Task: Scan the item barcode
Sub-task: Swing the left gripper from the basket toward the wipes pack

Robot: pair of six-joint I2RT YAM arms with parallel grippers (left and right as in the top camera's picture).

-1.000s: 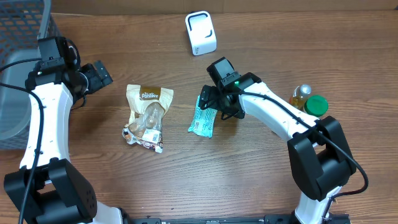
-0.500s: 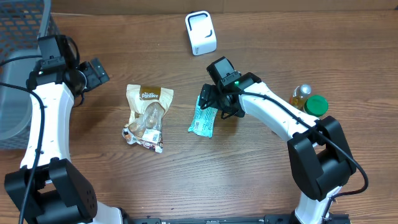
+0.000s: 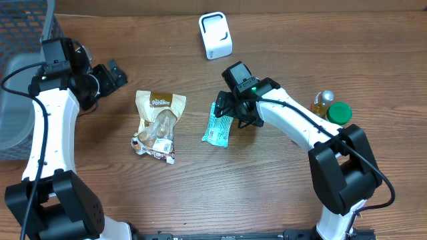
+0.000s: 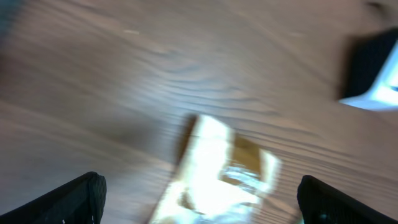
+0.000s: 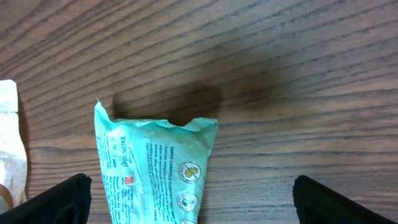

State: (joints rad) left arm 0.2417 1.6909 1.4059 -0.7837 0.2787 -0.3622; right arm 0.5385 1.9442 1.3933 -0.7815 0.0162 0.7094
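Observation:
A mint-green packet (image 3: 217,129) lies flat at the table's middle, printed side up (image 5: 155,174). My right gripper (image 3: 227,110) hangs open just over its upper end, and the packet shows between the two dark fingertips (image 5: 62,199) without touching either. Left of it lies a cream and brown snack bag (image 3: 159,127). My left gripper (image 3: 113,75) is open above the table up and left of that bag, which is blurred in the left wrist view (image 4: 217,174). A white barcode scanner (image 3: 215,35) stands at the back. A barcode shows on the snack bag in the overhead view.
A grey mesh basket (image 3: 20,40) fills the far left corner. A yellow bottle (image 3: 323,101) and a green-capped jar (image 3: 339,112) stand at the right, beside my right arm. The scanner shows blurred at the upper right of the left wrist view (image 4: 373,74).
My left gripper has swung a little to the right, toward the snack bag, and its view is motion-blurred. The right arm and the packet have not moved.

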